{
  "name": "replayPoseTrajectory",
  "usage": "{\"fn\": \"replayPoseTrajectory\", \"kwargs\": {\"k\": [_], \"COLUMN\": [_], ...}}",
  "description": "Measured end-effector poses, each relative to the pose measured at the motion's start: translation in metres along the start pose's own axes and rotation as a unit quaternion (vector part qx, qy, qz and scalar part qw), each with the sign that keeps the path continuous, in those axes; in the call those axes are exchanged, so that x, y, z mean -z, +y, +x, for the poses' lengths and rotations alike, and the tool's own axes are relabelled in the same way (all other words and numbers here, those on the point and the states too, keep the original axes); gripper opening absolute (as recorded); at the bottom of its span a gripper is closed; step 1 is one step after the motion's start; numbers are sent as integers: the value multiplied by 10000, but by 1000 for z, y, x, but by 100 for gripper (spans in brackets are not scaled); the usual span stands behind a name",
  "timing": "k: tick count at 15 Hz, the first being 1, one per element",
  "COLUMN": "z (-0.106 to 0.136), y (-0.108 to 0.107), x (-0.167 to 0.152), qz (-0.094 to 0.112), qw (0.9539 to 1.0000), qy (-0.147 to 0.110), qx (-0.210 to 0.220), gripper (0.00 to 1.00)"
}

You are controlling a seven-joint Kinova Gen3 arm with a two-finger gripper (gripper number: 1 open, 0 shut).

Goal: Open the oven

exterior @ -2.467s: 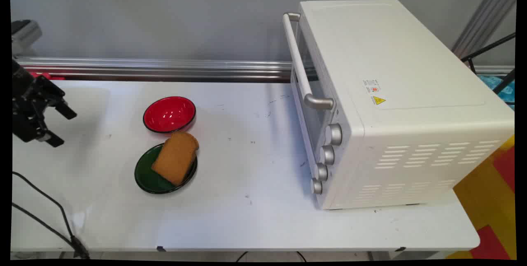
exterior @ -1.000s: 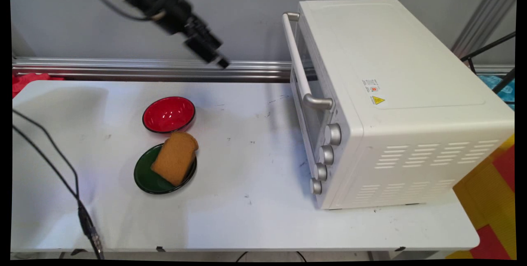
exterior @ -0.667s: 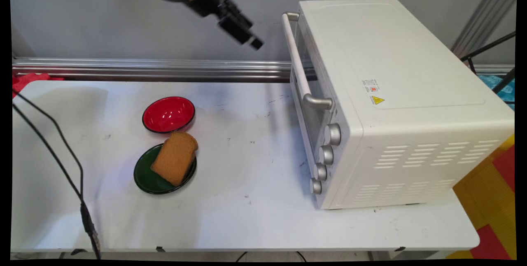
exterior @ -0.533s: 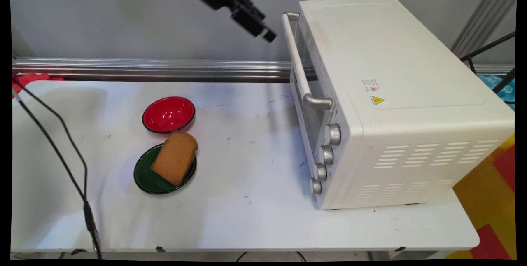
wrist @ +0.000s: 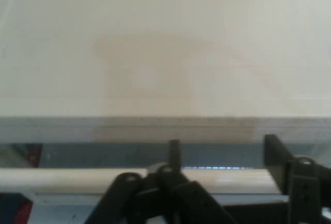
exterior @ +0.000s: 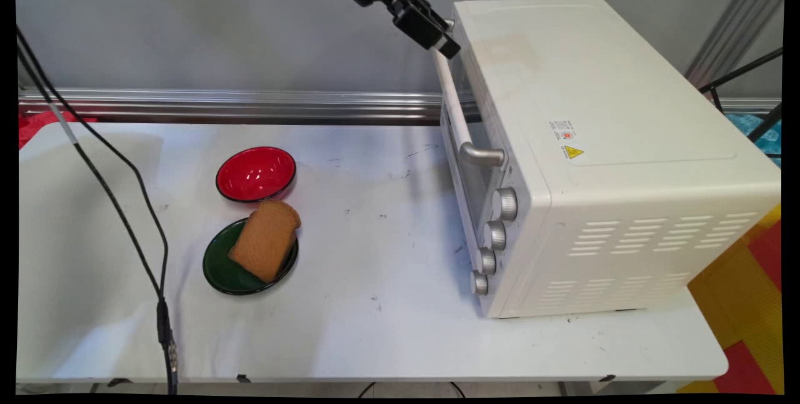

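Jaws at oven [exterior: 600,141] handle [exterior: 451,97]; bowl [exterior: 256,174], bread [exterior: 265,239] apart.

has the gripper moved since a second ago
Yes. The gripper has travelled right along the wall, from just left of the oven to the far end of the oven's handle.

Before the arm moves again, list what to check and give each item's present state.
1. Pincer open: ok; its fingers stand apart in the hand view.
2. Pincer at the far end of the oven handle: ok.
3. Handle enclosed between the fingers: not ok; the bar runs across both.
4. Pincer touching the handle: cannot tell.
5. Oven door shut: ok.
6. Bread on the green plate, apart from the oven's front: ok.
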Motion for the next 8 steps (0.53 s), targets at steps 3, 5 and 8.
{"fn": "replayPoseTrajectory", "kwargs": {"k": [3,5,8], "z": [3,4,3], "y": [-2,-4,-9], "x": [-7,-12,-23], "qz": [-122,-154,-206], "qw": [9999,9998,9996], "qy": [-53,-81,-154], "qx": [-103,-136,-120], "gripper": [0,0,0]}}
